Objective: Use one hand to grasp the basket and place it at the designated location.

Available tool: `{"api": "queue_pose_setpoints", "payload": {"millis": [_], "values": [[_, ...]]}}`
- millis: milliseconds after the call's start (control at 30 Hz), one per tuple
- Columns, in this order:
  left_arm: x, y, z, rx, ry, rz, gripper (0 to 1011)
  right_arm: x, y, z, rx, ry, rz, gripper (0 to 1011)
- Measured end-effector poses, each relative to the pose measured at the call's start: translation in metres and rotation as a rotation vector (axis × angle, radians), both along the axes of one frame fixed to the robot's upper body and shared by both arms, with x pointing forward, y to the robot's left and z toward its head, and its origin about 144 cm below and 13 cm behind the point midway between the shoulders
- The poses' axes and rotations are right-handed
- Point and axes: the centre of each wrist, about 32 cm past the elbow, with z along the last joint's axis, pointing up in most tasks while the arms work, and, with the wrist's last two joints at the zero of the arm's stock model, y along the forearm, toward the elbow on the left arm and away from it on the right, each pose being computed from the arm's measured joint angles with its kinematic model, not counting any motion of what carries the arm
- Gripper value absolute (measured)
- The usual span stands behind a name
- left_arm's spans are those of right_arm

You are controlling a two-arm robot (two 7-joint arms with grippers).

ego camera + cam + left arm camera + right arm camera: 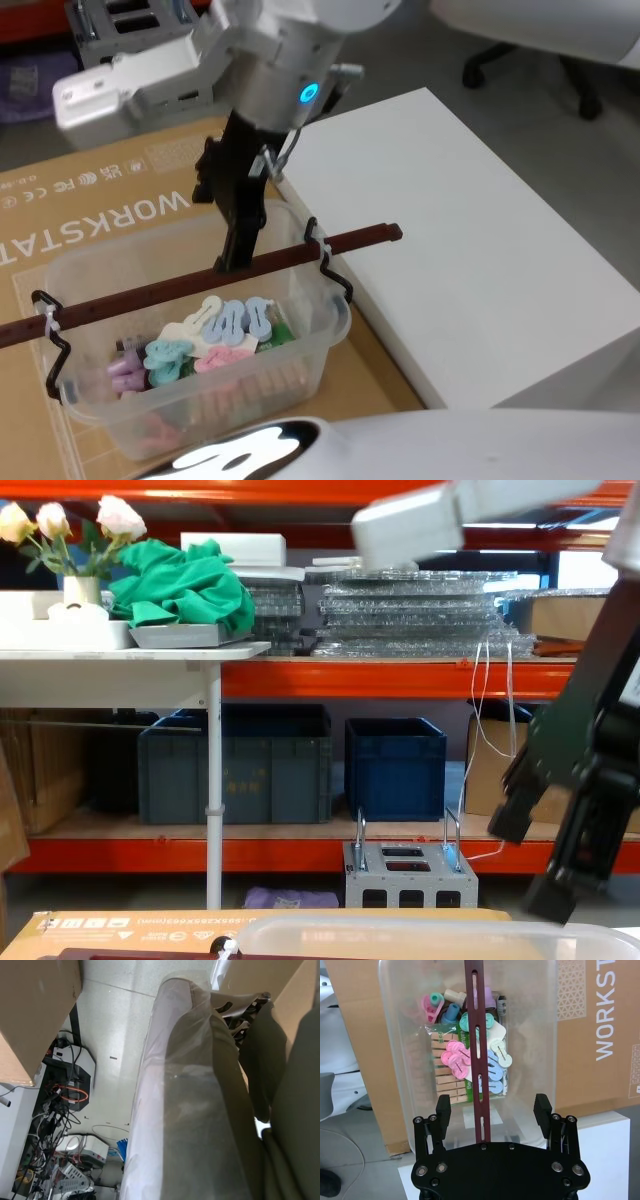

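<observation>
Cardboard box (pixel 90 200) under basket (pixel 318 345), brown bar (pixel 360 236) between right gripper (pixel 493 1104) fingers (pixel 443 1108)

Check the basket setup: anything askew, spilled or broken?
Nothing spilled or broken. One oddity: the basket has a makeshift handle, a slotted bar tied to wire hooks, and it overhangs the rim on both sides. The right gripper is open, fingers straddling the bar.

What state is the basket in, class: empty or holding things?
Holding things: pastel clips and wooden clothespins lie on the bottom of the basket.
</observation>
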Motion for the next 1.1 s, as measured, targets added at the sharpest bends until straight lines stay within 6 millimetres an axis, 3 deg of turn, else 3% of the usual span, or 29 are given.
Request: {"api": "queue_pose_setpoints", "payload": {"millis": [233, 567, 1100], "values": [[0.0, 0.0, 0.0, 0.0, 0.0, 0.0, 0, -0.003, -0.02, 0.02, 0.052, -0.005, -0.004, 1000], [0.0, 0.0, 0.0, 0.0, 0.0, 0.0, 0, -0.008, -0.032, 0.032, 0.083, -0.019, 0.002, 1000], [0.0, 0.0, 0.0, 0.0, 0.0, 0.0, 0, -0.012, -0.025, 0.026, 0.059, -0.024, 0.027, 1000]]}}
